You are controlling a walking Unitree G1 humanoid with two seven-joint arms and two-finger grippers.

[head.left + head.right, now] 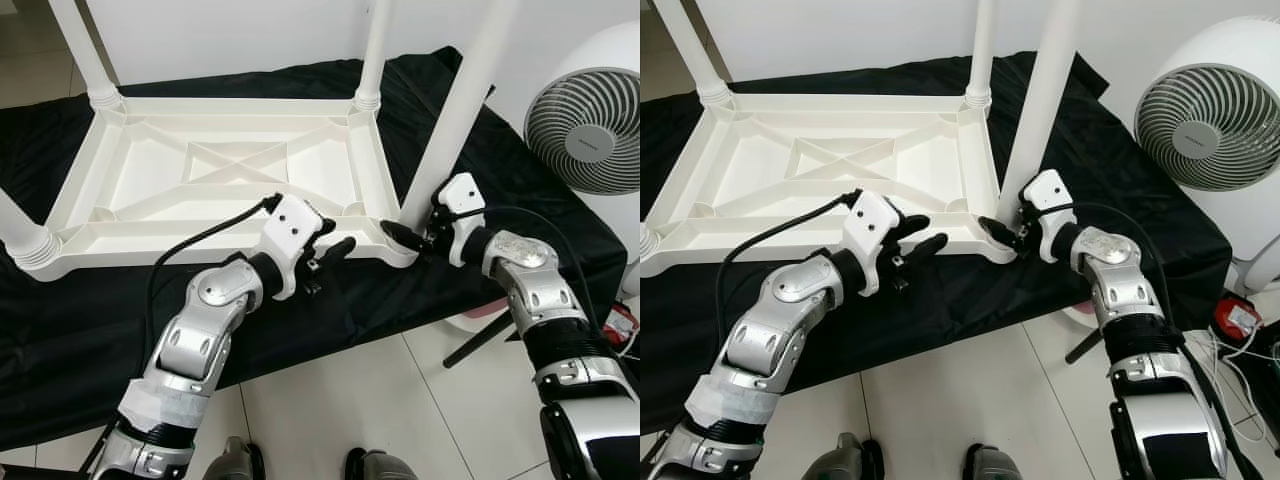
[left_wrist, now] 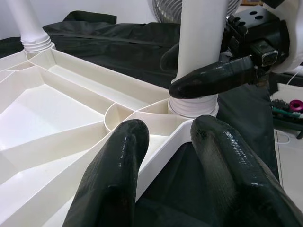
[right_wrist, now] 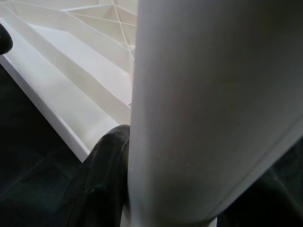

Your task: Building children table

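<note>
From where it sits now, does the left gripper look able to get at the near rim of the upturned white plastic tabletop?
Probably yes. The left gripper hangs open just at the near rim of the upturned white plastic tabletop, nothing between them. The right gripper sits at the white table leg in the near right corner, off to the side.

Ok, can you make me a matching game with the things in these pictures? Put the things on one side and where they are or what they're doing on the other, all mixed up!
Things:
1. tabletop
2. white leg
3. fan
4. left gripper

Places or states:
A. stands beside the black cloth, on the robot's right
B. open, at the near edge of the tabletop
C. lies upside down on the black cloth
D. stands in the near right corner, with the right gripper around its base

Pairs: 1-C, 2-D, 3-A, 4-B
</note>
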